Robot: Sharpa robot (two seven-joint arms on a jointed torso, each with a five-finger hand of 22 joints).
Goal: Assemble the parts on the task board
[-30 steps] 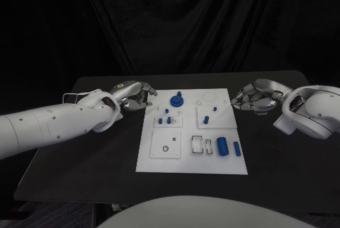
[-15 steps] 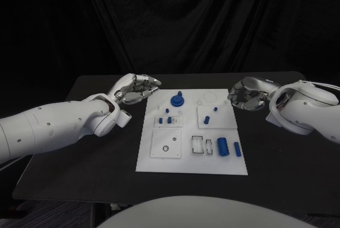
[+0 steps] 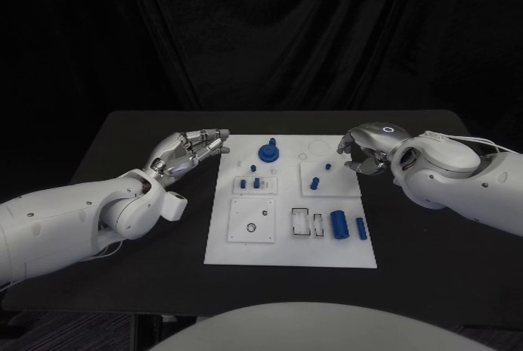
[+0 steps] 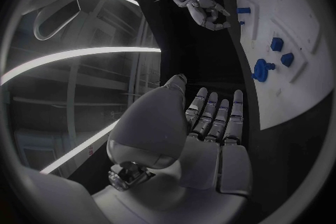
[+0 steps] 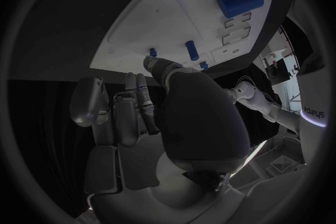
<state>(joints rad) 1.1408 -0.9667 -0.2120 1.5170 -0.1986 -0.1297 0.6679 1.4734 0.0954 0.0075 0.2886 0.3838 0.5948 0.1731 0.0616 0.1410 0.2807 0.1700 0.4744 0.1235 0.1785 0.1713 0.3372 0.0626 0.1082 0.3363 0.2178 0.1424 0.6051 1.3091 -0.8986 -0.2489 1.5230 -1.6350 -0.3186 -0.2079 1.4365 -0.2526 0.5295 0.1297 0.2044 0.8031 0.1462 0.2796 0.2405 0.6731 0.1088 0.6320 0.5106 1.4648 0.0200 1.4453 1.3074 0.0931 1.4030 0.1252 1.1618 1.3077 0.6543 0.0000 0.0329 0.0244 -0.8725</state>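
White task board (image 3: 292, 249) flat at the middle of the black bench (image 3: 436, 237). On the board's far edge, a round blue knobbed part (image 3: 268, 151) lying flat. Just nearer than that, two small blue pegs (image 3: 249, 184) upright in a small oblong plate on the board's left half, with a tiny blue piece (image 3: 253, 168) beside them toward the knob. On the board's right half, one blue peg (image 3: 314, 183) standing in a larger square plate and a smaller blue piece (image 3: 327, 168) just beyond it. Toward the board's near right corner, a thick blue cylinder (image 3: 340, 225) lying flat with a slimmer blue rod (image 3: 360, 228) just beside it on the outer side, both next to narrow rectangular slots. Near left of the board, a white square plate (image 3: 252, 219) with a small dark hole.

Left hand (image 3: 187, 150) off the board's far left corner, over bare bench, fingers (image 4: 210, 115) stretched out side by side toward the board, gripping nothing, apart from every part. Right hand (image 3: 364, 150) at the board's far right corner, fingers curled inward over the board's edge, nothing visible in the grip; wrist view (image 5: 150, 106) with fingers bent above the plate holding the pegs. Nothing standing between either hand and the blue pieces.
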